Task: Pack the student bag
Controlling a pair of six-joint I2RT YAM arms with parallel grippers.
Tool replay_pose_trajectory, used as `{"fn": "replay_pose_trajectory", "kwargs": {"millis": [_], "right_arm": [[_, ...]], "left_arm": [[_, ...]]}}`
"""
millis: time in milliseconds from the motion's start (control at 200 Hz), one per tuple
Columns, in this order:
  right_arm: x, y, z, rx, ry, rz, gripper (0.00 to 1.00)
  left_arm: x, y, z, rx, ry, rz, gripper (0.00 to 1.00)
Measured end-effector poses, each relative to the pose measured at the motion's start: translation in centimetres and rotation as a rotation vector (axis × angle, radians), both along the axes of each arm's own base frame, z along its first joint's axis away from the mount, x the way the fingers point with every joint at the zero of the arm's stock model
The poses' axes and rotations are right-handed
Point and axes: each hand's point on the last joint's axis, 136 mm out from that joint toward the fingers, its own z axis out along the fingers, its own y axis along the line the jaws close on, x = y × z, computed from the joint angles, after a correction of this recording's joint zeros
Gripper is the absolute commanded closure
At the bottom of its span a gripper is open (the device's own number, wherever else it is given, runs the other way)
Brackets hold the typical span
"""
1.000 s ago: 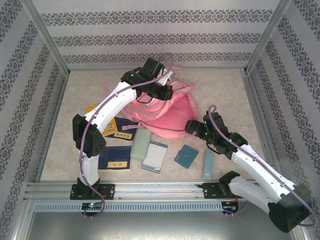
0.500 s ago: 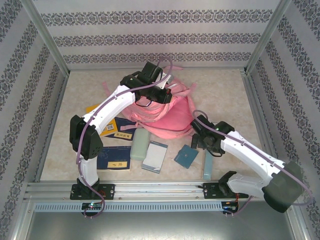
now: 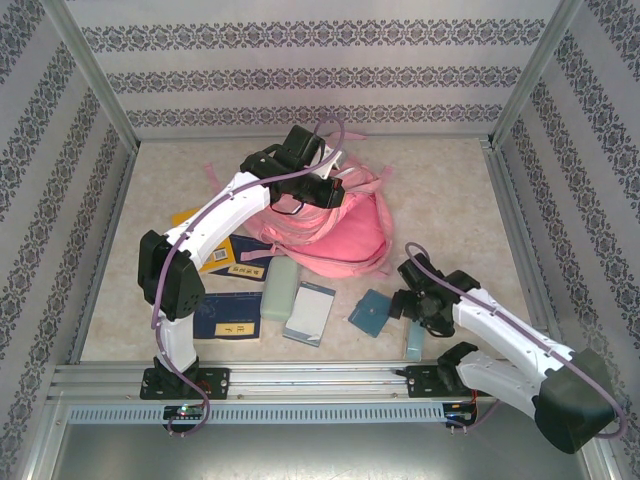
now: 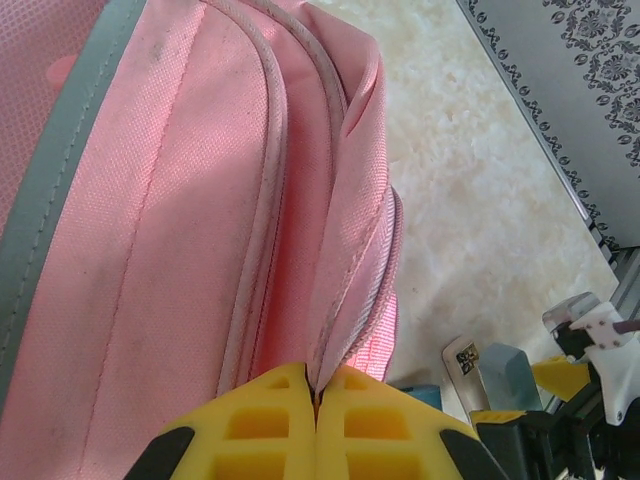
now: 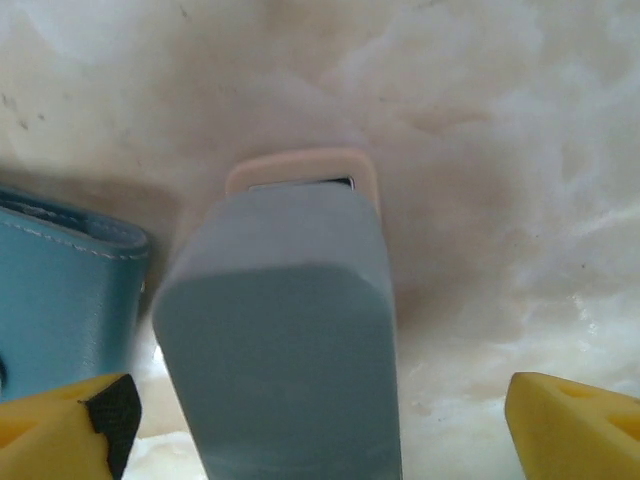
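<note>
The student bag [image 3: 335, 230], a large pink backpack, lies at the middle back of the table. My left gripper [image 3: 322, 190] is at its upper end, shut on a fold of pink fabric beside the zip. In the left wrist view the yellow fingers [image 4: 260, 420] pinch that edge of the student bag [image 4: 200, 200]. My right gripper [image 3: 414, 312] hangs open over a long grey-blue case [image 3: 416, 338] near the front edge. In the right wrist view the case [image 5: 280, 330] stands between the spread fingertips [image 5: 70, 425], with a gap on each side.
A teal wallet [image 3: 371, 311] lies just left of the case, seen also as the teal wallet [image 5: 60, 300]. Further left are a white-blue notebook [image 3: 309, 312], a pale green case [image 3: 280, 288] and dark blue books [image 3: 230, 315]. The metal rail [image 3: 320, 380] runs along the near edge.
My right arm has swung back from beside the bag toward the near edge and come down over the grey-blue case. The left gripper keeps its hold, shifted slightly.
</note>
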Motion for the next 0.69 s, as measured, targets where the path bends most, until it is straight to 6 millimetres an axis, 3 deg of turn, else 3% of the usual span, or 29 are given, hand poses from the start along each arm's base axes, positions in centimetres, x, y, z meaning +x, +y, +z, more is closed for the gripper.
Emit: {"fn": "replay_pose_trajectory", "kwargs": {"millis": [255,460,580,694], "right_arm": [[0.6,0.6,0.3,0.017,-0.042,-0.026,0.54],[0.8,0.5,0.4,0.017,-0.053,-0.037,0.90],[1.2,0.5,1.5,0.050,-0.114,-0.045,0.99],[2.0,0.7,3.6,0.147,-0.226,-0.073,1.00]], "left_arm": [[0.0,0.0,0.0,-0.001,0.002,0.002,1.00],[0.0,0.0,0.0,-0.002,0.004,0.005,1.00],[0.0,0.0,0.3,-0.002,0.002,0.004,1.00],[0.0,0.0,1.4,-0.007,-0.016,0.000,1.00]]}}
